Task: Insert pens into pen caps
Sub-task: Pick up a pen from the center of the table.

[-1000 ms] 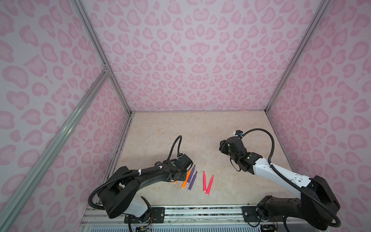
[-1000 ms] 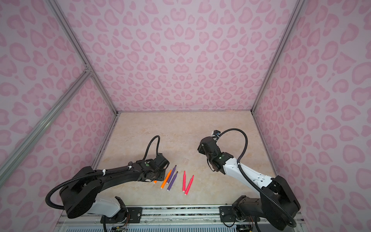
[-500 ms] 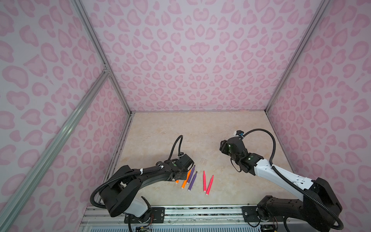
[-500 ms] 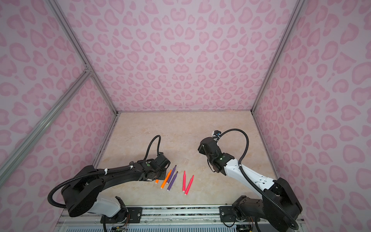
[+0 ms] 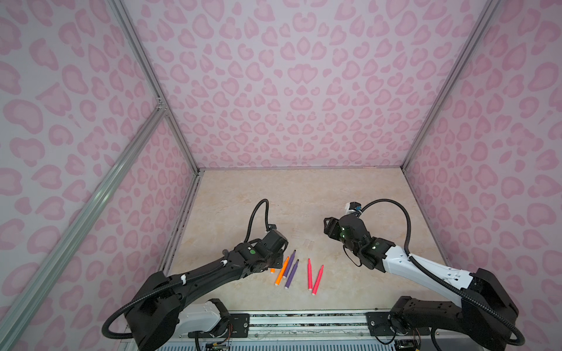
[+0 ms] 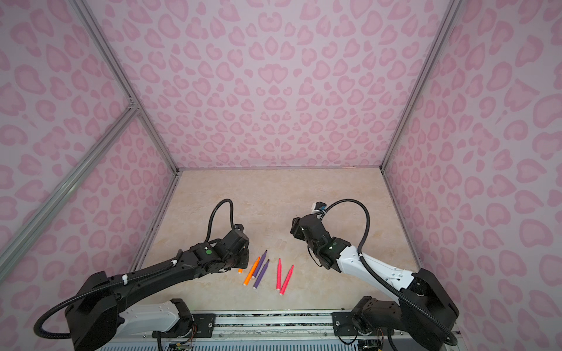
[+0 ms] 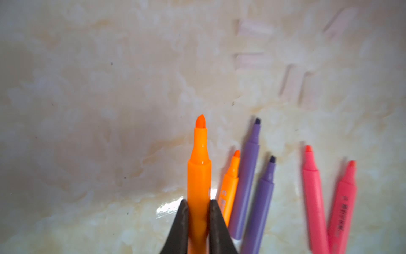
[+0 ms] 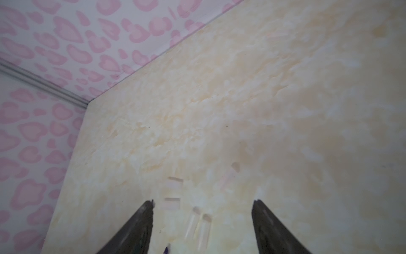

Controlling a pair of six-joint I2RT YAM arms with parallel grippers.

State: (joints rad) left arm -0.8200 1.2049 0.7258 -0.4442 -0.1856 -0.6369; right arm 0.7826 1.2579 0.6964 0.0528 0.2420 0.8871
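Closed since the earlier frame: left pincer (image 7: 198,203). In a top view: pen caps (image 5: 308,243) lie on bench just beyond purple pens (image 5: 289,264). Left wrist: orange pen (image 7: 198,167) is pinched beside purple pens, tip kept free for capping. Right wrist: right pincer (image 8: 203,201) is spread over pen caps, presumably for pickup.

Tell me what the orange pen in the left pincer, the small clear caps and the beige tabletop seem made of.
Slim orange marker pen: likely moulded plastic, glossy, with glints on its shoulder.
Small clear tube caps: probably transparent plastic; the surface shows through, though they look blurred.
Beige marbled tabletop: smooth, semi-gloss, with a bright reflection; maybe stone-look laminate.
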